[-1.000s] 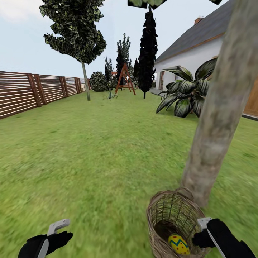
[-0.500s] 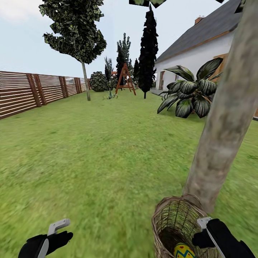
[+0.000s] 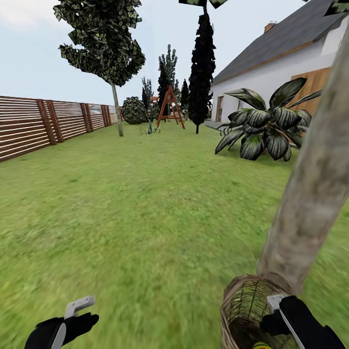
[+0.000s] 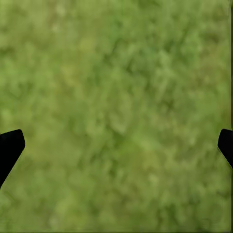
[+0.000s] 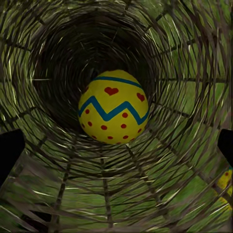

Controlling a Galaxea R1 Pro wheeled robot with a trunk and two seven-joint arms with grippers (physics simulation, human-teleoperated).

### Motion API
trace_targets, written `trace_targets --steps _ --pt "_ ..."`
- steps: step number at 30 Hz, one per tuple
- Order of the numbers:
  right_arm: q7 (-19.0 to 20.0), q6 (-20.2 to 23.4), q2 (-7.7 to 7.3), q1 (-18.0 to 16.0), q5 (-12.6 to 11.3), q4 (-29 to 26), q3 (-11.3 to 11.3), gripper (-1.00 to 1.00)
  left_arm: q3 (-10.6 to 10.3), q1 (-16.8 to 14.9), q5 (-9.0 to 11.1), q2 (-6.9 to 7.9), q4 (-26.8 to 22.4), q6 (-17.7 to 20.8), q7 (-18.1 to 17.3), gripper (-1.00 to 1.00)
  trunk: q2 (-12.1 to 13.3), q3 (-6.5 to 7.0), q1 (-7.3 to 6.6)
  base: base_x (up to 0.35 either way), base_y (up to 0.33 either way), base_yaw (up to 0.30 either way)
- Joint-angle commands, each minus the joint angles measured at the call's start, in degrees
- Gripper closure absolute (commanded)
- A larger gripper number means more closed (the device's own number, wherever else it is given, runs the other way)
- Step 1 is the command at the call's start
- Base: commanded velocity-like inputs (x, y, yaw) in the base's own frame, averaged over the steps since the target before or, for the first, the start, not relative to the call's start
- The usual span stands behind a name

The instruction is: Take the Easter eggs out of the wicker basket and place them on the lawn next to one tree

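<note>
The wicker basket [image 3: 245, 305] stands upright on the lawn [image 3: 145, 203] at the foot of a thick grey-brown tree [image 3: 310, 203], its mouth facing up. My right gripper [image 3: 272, 312] is open at the basket's rim. In the right wrist view one yellow Easter egg [image 5: 114, 107] with a blue zigzag and red dots lies deep inside the basket [image 5: 58, 194], well ahead of the open gripper [image 5: 116, 148]. A second egg [image 5: 224, 182] shows through the weave. A sliver of egg [image 3: 261, 345] shows in the head view. My left gripper [image 3: 82, 314] is open over bare grass [image 4: 116, 97].
A broad-leaved plant [image 3: 264, 128] grows beyond the trunk, in front of the white house [image 3: 271, 72]. A brown slat fence [image 3: 39, 121] runs along the left. Another leafy tree [image 3: 109, 53], a black cypress [image 3: 201, 68] and a wooden frame [image 3: 169, 106] stand far back.
Only the near part of the head picture has shifted: the basket and trunk now sit further right and lower, so the camera moved. Both grippers keep their places in the picture, and less of the egg shows.
</note>
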Motion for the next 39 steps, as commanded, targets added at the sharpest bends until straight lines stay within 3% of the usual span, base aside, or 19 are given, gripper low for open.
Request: trace_targets --steps 1,10,39 --pt "0.45 0.20 -0.05 -0.04 0.61 -0.07 0.15 -1.00 0.09 -0.03 0.32 -0.01 -0.05 0.30 -0.06 -1.00 -0.02 -0.06 0.02 0.261 0.003 0.000" --pt "0.45 0.21 -0.07 -0.01 0.64 -0.15 0.14 -1.00 0.13 -0.03 0.38 -0.51 -0.05 0.30 -0.08 -1.00 -0.02 -0.06 0.02 0.039 0.000 0.000" --pt "0.45 1.09 -0.06 -0.01 0.64 0.01 0.23 -1.00 0.35 -0.03 0.45 -0.64 -0.09 0.24 -0.15 -1.00 -11.66 -5.27 6.39 0.000 0.000 0.000"
